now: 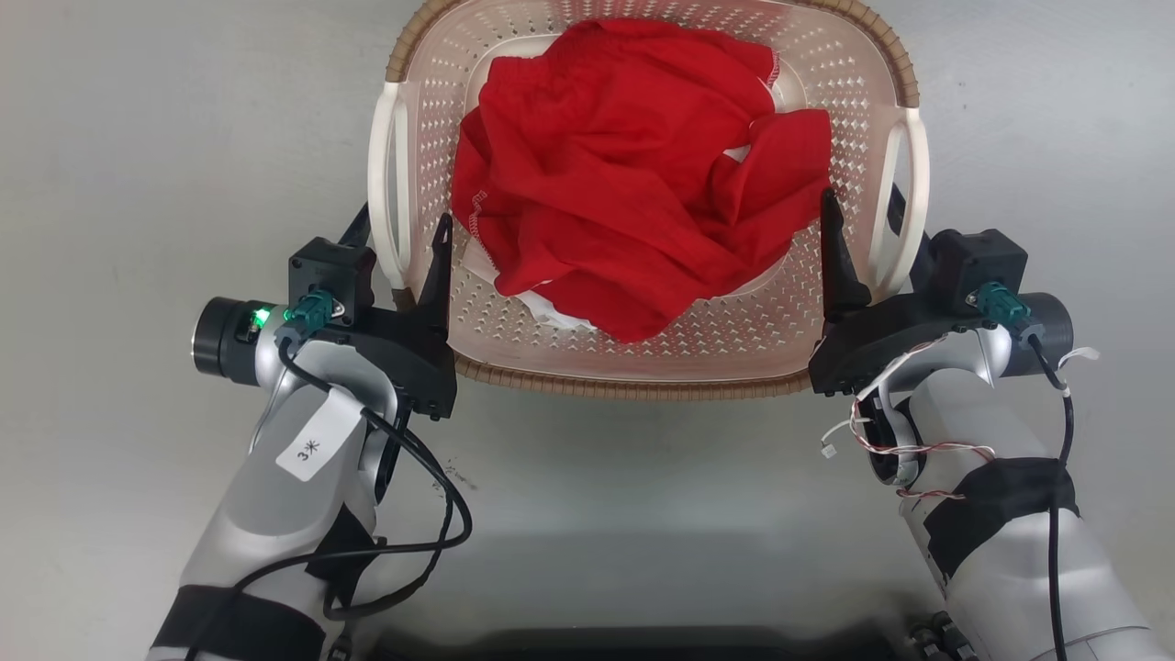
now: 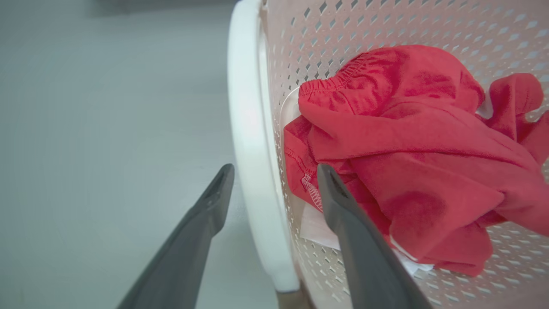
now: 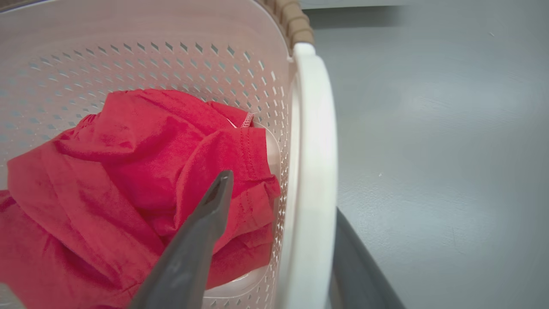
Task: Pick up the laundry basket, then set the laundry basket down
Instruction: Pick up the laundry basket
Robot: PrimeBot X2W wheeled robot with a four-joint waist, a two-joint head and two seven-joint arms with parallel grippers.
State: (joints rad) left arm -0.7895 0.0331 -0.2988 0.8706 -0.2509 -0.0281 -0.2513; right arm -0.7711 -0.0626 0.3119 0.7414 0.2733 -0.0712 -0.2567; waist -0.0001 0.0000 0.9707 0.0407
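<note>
While the laundry basket (image 1: 643,384) sits on the grey floor (image 1: 138,138) straight ahead of the robot, each arm is set at one of its white side handles. The left gripper (image 1: 404,220) straddles the left handle (image 1: 386,174), with one dark finger inside the perforated wall and the other outside it. In the left wrist view a gap shows on both sides of the white bar, so these jaws are released and not pinching. The right gripper (image 1: 861,197) stands the same way at the right handle (image 1: 915,174). Its inner finger rises clear of the wall, near the crumpled red garment (image 1: 624,193) heaped in the basket, while the outer finger runs close behind the handle. Those jaws look released too.

I judge this to be the opening of the pick-up. The arms are placed, the grasp is not yet made, and nothing suggests the basket is off the floor. The next move calls for both pairs of jaws to close on the handles together, keeping the red cloth out of the pinch on the right side. An even, level lift should come after that, so the basket neither tips nor slips from one grip.
</note>
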